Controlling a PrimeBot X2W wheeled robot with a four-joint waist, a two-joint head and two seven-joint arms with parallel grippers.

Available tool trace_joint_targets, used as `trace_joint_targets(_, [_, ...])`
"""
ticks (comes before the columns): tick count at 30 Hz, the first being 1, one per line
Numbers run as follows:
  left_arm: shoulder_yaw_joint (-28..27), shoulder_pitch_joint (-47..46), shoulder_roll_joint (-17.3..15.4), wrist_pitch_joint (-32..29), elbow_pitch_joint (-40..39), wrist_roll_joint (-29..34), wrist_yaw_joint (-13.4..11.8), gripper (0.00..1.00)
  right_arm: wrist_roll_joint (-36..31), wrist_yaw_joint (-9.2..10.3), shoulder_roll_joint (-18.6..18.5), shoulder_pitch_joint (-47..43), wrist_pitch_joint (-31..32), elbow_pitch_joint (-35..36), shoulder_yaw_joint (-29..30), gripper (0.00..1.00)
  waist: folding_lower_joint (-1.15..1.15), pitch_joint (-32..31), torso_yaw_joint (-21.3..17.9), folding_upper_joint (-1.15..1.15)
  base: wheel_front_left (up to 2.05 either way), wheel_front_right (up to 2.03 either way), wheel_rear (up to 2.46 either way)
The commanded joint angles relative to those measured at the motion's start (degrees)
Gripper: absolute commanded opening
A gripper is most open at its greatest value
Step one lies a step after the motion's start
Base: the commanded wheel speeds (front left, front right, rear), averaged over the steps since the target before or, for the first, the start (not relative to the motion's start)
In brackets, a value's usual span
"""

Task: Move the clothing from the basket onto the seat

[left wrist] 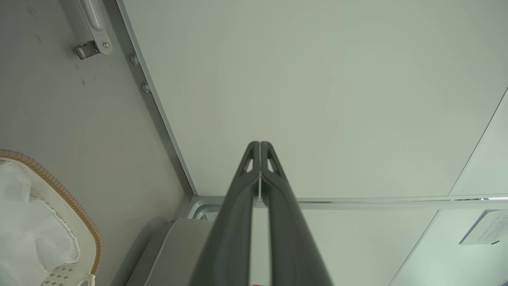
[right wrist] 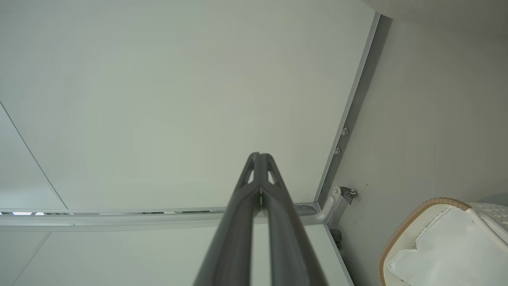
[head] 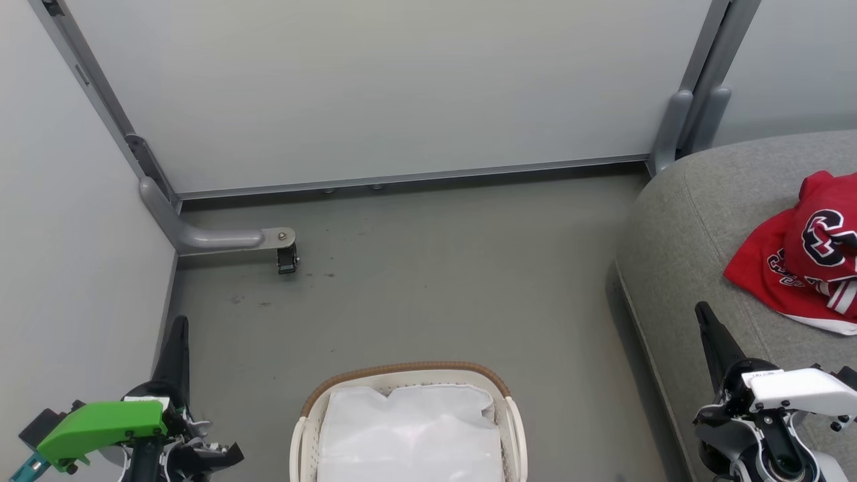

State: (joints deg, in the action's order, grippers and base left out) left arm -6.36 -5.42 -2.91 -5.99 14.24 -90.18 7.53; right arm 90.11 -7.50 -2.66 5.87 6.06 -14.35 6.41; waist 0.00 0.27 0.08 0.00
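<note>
the red clothing (head: 800, 268) lies heaped on the grey seat (head: 676, 227), well apart from the basket (head: 402, 369), which holds its white liner (head: 408, 428). it looks soft and light, best pinched at a bunched fold. left jaws and right jaws are pressed together, empty.

The basket (head: 402, 370) is cut by the head view's bottom edge, so just its far end shows, and the white liner (head: 408, 428) hides its inside. The clothing (head: 756, 262) runs off the right edge. Whether it is 1 garment or 2 cannot be told, and folds break its lettering. The seat (head: 683, 221) is cut by the right and bottom edges. In the left wrist view, a paper sheet (left wrist: 482, 227) carries print too small to read.
</note>
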Motion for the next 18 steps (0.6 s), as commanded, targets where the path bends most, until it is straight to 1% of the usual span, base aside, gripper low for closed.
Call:
trace_joint_targets(1, [-0.2,-1.2,0.0,-0.4,-0.3,-1.1,-0.1,0.00,1.1,0.02,-0.4,0.6,0.3,0.3,0.2,0.00,0.00,0.0,0.0,0.00,0.00,0.00,0.00])
trace_joint_targets(5, [-0.3,-1.3,0.0,-0.8,-0.3,-2.5,-0.1,0.00,2.5,0.02,-0.4,0.6,0.7,0.5,0.2,0.00,0.00,-0.1,-0.1,0.00,0.00,0.00,0.00])
trace_joint_targets(18, [-0.3,-1.1,0.0,-0.8,-0.3,-2.3,-0.1,0.00,2.4,0.02,-0.4,0.6,0.7,0.5,0.2,0.00,0.00,-0.1,-0.1,0.00,0.00,0.00,0.00])
